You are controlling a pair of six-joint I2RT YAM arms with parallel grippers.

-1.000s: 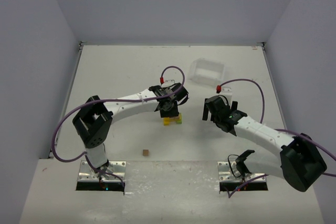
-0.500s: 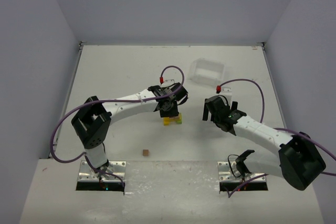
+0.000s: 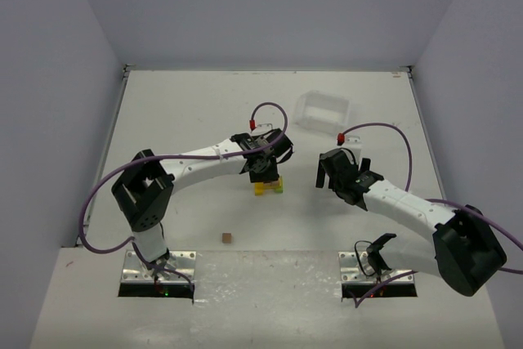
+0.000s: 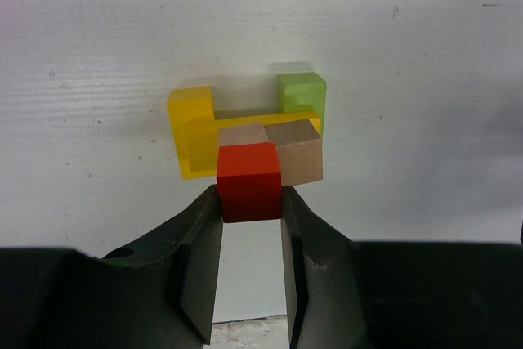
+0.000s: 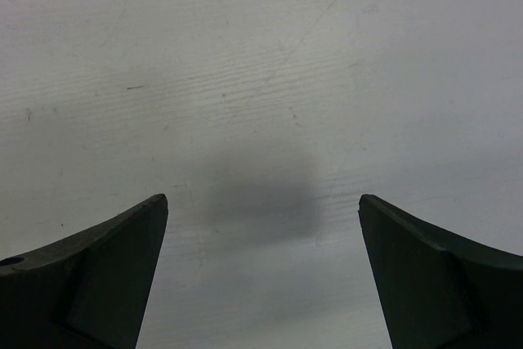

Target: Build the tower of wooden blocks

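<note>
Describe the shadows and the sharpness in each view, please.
Left wrist: the red block is sharp; a faint shadow lies beyond the green block. Right wrist: a soft dark shadow lies on the table between the right fingers. Top external: even light, no glare.

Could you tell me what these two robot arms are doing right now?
The left gripper is shut on a small red wooden cube, holding it at the wood block tower, against plain brown wooden blocks that sit on a yellow block beside a green block. The right gripper hangs open and empty over the white table. Another small brown block lies loose near the left arm's base.
</note>
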